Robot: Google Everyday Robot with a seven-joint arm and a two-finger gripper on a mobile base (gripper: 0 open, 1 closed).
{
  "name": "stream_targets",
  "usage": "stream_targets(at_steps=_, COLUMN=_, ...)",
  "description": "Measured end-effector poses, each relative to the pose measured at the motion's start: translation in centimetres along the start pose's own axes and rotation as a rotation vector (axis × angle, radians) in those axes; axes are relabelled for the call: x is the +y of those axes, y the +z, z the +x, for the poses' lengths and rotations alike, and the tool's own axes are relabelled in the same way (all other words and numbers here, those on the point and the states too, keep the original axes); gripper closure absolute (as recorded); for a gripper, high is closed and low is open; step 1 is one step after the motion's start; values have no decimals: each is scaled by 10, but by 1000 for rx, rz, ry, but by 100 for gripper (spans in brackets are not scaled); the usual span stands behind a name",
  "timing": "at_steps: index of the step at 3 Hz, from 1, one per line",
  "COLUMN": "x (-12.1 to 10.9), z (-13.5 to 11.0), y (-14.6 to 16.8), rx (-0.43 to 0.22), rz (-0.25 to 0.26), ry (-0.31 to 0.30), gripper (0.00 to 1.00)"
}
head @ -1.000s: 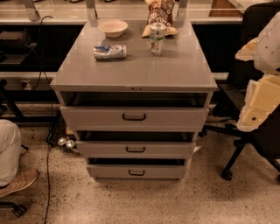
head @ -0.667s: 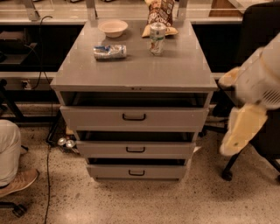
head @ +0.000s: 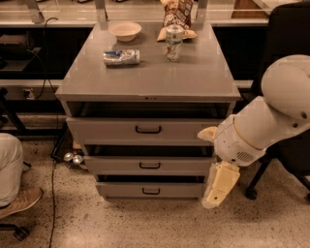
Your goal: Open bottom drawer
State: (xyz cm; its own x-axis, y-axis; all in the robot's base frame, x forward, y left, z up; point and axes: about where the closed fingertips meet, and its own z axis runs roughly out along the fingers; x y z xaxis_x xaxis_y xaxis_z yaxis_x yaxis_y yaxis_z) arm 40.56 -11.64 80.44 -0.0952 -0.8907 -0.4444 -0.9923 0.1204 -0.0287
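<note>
Bottom drawer [head: 151,190], lowest of three, ajar; gripper [head: 220,186] hangs beside it (clenched or released, unclear).

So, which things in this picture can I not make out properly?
- Inside of the bottom drawer: camera view, hidden by the middle drawer above it.
- The gripper, at the bottom drawer's right end: its far side is turned away from the camera.
- The chip bag: cut off by the top edge.
- The person: cut off by the left edge.

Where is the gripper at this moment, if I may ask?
In the camera view, the gripper hangs low at the picture's right, beside the right end of the bottom drawer.
</note>
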Motion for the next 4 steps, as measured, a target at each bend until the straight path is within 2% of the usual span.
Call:
stream_targets(at_steps=1, x=0, z=0, y=0, rx=0, rz=0, ry=0, gripper=0)
stream_targets(at_steps=2, x=4, z=5, y=14, rx=-31, rz=-14, ry=-3, gripper=0)
stream_targets(at_steps=3, x=12, z=13, y=70, rx=-135, rz=-72, ry=-19, gripper=0)
stream_targets(at_steps=4, x=-3, z=4, y=151, rx=-287, rz=-95, ry=-82, gripper=0)
